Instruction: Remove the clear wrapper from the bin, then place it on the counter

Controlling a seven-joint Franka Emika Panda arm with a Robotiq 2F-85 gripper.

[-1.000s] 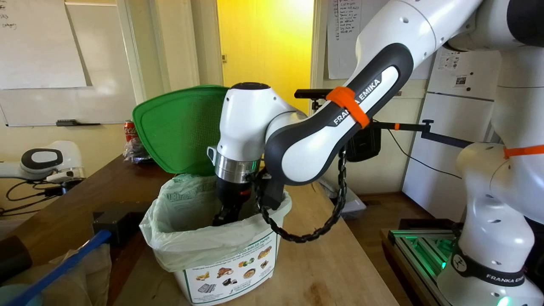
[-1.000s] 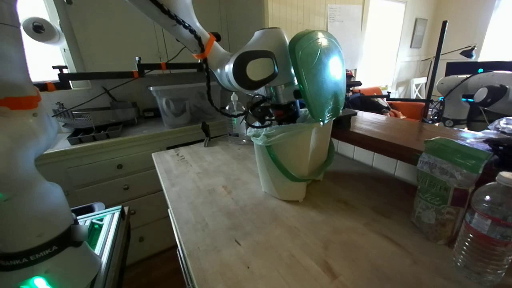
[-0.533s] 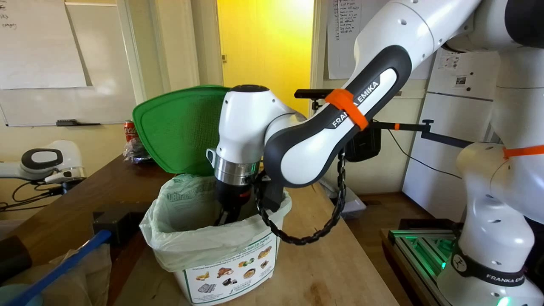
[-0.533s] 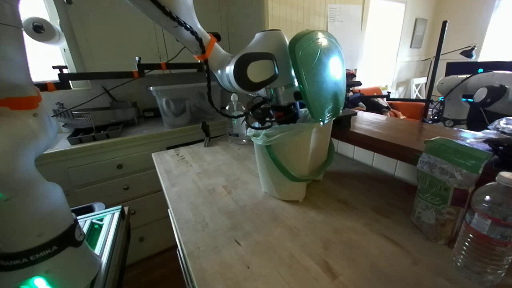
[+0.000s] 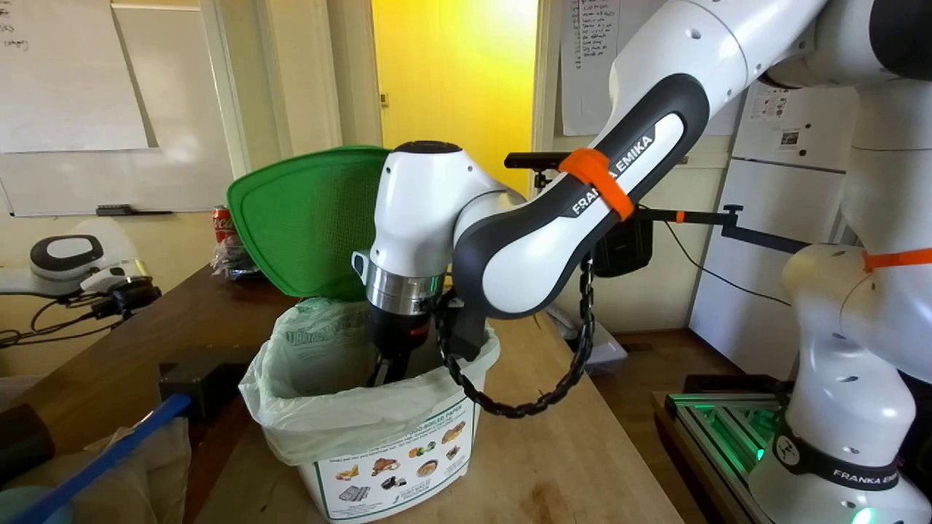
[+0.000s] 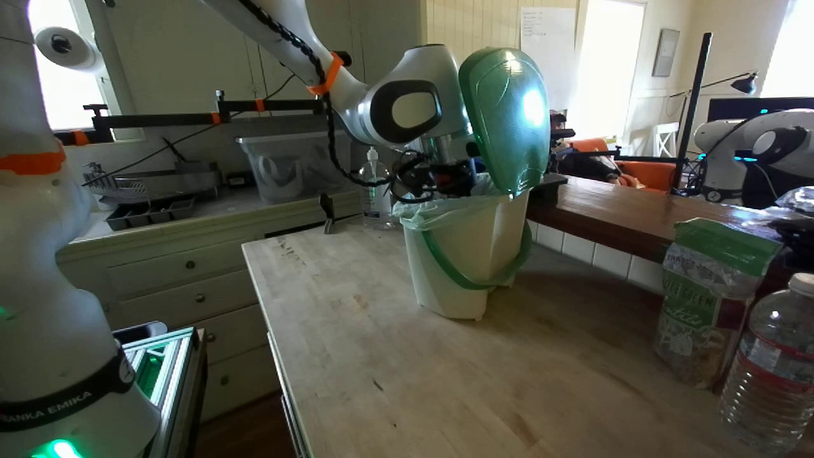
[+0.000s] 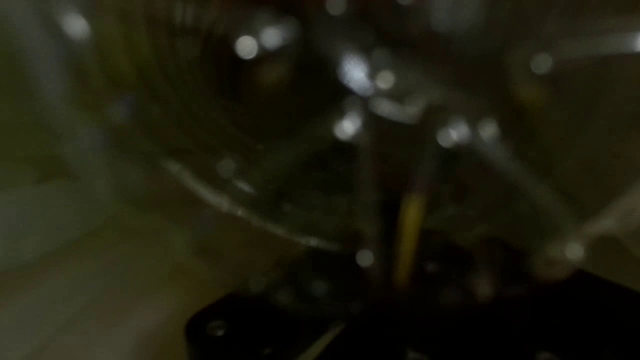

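The gripper points down into the white waste bin, its tips hidden behind the pale liner bag; they have just closed, but whether they grip anything thin, I cannot tell. In the dim, blurred wrist view, what is most likely the clear wrapper glints right in front of the gripper, inside the bin — long axis unreadable — so a lift straight up, past the open green lid, seems due.

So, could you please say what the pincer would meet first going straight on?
Probably the glossy item in the bin, below the pincer; the blurred wrist view leaves its identity and depth unclear.
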